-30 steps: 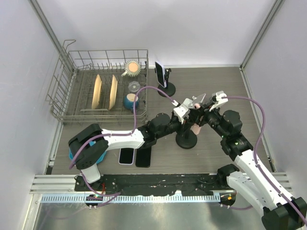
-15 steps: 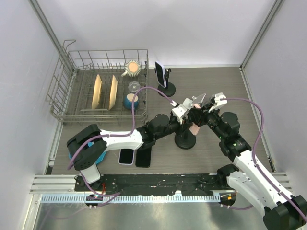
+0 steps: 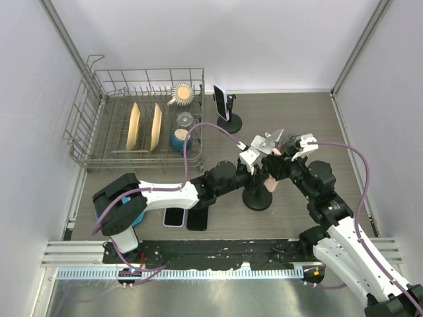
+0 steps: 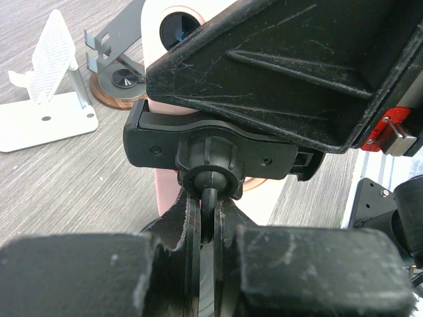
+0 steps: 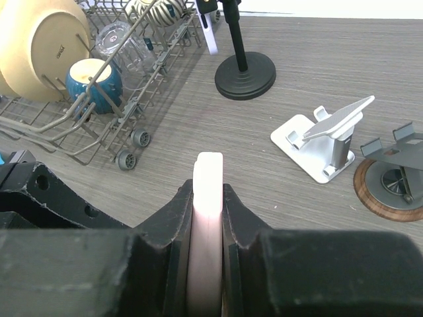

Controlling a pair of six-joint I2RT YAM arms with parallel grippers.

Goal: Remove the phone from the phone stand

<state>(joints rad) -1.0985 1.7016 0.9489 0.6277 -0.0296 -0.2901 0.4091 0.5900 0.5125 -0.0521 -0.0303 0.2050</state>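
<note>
The table [image 3: 330, 125] has a grey-brown wood-grain top and fills the bottom of a closed booth. 3 plain white walls stand around it: the back wall [image 3: 264, 39], the left wall [image 3: 26, 132] and the right wall [image 3: 396, 99]. 2 metal posts run up the back corners, the left post [image 3: 66, 36] and the right post [image 3: 362, 39]. A ribbed aluminium rail [image 3: 73, 254] lies along the near edge, with a brushed steel sheet [image 3: 218, 297] in front of it. The light is soft and even, and shadows are faint.

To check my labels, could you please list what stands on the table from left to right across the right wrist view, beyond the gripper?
Cream plate → blue cup → black round stand → white stand → grey stand on a wooden disc.
</note>
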